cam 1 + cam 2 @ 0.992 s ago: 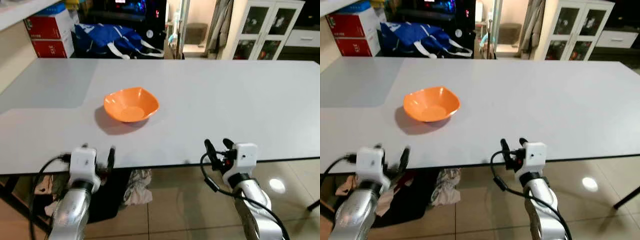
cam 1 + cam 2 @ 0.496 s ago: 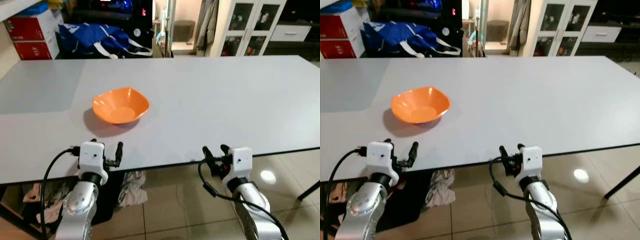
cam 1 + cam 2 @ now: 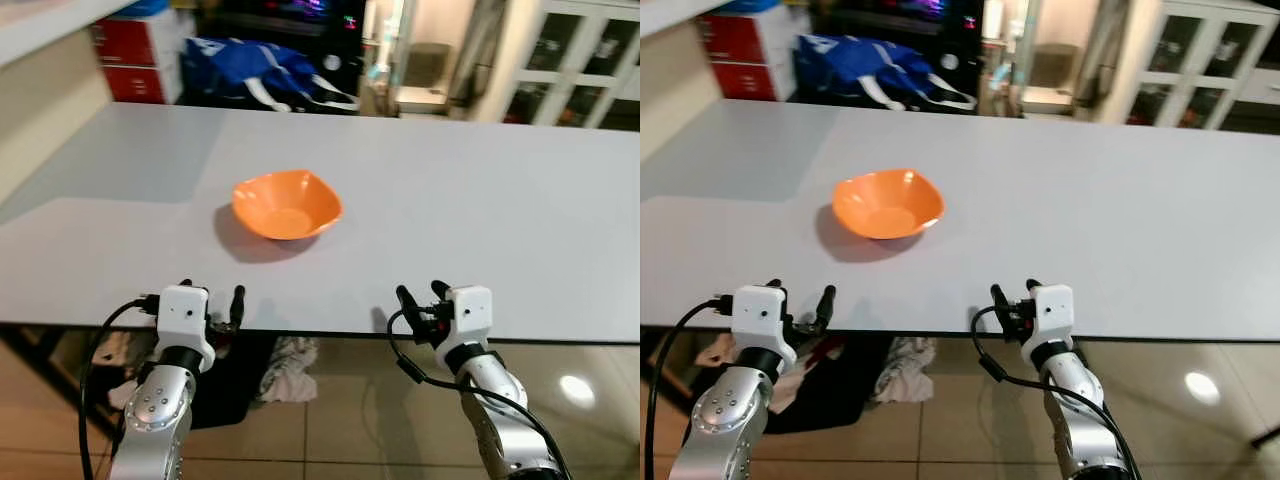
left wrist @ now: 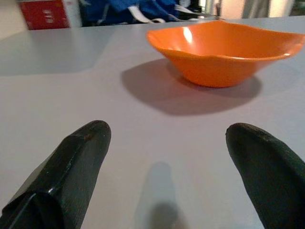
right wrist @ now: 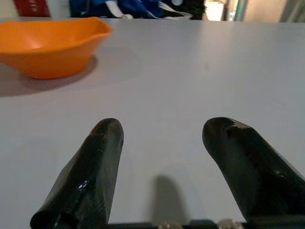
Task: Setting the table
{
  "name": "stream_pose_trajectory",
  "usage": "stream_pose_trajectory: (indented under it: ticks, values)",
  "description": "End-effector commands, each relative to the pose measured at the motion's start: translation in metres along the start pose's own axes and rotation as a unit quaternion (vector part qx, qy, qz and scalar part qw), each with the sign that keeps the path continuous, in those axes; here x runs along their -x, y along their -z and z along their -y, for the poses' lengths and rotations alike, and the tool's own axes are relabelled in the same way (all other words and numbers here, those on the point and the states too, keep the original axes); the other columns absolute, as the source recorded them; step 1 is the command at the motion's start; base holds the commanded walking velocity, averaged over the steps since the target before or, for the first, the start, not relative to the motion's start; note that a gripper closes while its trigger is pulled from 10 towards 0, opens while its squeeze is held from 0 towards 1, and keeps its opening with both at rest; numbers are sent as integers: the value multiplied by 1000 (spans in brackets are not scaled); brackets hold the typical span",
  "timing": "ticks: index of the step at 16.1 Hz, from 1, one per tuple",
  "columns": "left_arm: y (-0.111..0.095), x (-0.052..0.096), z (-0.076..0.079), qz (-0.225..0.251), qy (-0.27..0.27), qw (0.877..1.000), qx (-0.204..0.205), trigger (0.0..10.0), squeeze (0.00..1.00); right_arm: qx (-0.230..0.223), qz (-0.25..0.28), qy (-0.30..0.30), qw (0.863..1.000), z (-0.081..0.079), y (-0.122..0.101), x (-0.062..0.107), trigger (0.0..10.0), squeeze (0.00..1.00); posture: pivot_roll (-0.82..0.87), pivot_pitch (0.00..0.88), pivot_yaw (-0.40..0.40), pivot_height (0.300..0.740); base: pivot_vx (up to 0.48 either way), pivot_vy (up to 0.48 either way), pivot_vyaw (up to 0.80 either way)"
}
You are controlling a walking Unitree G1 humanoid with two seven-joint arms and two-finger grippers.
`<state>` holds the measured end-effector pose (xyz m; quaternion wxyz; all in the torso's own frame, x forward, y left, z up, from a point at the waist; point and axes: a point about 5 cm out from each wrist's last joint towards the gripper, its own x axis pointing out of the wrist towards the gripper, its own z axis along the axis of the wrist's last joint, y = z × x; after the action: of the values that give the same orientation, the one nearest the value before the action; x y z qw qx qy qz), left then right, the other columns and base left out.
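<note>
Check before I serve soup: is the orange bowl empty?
Empty: the orange bowl sits upright on the table, its inside bare.

Even indoor light from overhead, bright on the pale surface [image 3: 480, 220]. Soft dark shadow under the orange bowl [image 3: 287, 204], cast toward the near left corner. Darker grey patch at the far left corner. Round glare spot on the glossy floor [image 3: 575, 389] past the near edge. Background dim and slightly soft. Wrist views: bowl slightly blurred, black fingers [image 4: 71, 171] sharp, faint shadows beneath them.
</note>
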<state>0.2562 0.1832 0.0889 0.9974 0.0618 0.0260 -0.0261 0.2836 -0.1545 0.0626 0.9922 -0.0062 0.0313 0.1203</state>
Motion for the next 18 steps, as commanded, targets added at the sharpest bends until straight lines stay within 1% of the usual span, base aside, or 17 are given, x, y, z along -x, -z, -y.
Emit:
stream_pose_trajectory:
  ticks: [1,2,4,5,6,7,8,10,11,13,15,16,18]
  values:
    - [-2,-1,2,0,3,1000,-15,10000,0,7,-4,8,1000,5,3,1,10000,0,-17,0,-5,740,0,0,0]
    - [-2,-1,3,2,3,1000,-17,10000,0,7,-1,8,1000,4,3,1,10000,0,-17,0,-5,740,0,0,0]
    - [-4,1,-3,7,-9,1000,-10,10000,0,-5,10,16,1000,3,-2,0,10000,0,-16,0,-4,740,0,0,0]
    - [-3,6,-11,5,-31,999,15,10000,0,-28,22,28,999,4,-7,-1,10000,0,-19,0,-2,740,0,0,0]
    - [-2,13,-24,-1,-61,997,52,10000,0,-48,39,45,997,7,-13,-2,10000,0,-16,0,0,740,0,0,0]
    - [0,15,-31,-9,-72,994,78,10000,0,-45,38,50,997,7,-14,-1,10000,0,-16,0,2,740,0,0,0]
    - [2,11,-31,-13,-65,995,71,10000,0,-38,37,52,997,7,-14,0,10000,0,-29,0,15,740,0,0,0]
    - [4,-10,-12,-17,-2,999,44,10000,0,-5,52,55,997,4,-21,7,10000,0,-91,0,62,740,0,0,0]
    - [3,-15,-8,-17,8,999,44,10000,0,0,53,62,997,5,-23,10,10000,0,-114,0,74,740,0,0,0]
    - [3,-19,-5,-19,13,998,50,10000,0,1,53,71,996,7,-23,13,10000,0,-127,0,77,740,0,0,0]
    - [5,-19,2,-26,25,998,59,10000,0,3,51,72,996,7,-25,18,10000,0,-145,0,83,740,0,0,0]
    - [6,-19,5,-26,32,998,56,10000,0,6,47,72,996,7,-24,21,10000,0,-141,0,76,740,0,0,0]
    - [11,-18,5,-29,23,998,57,10000,0,10,38,67,997,7,-24,22,10000,0,-132,0,58,740,0,0,0]
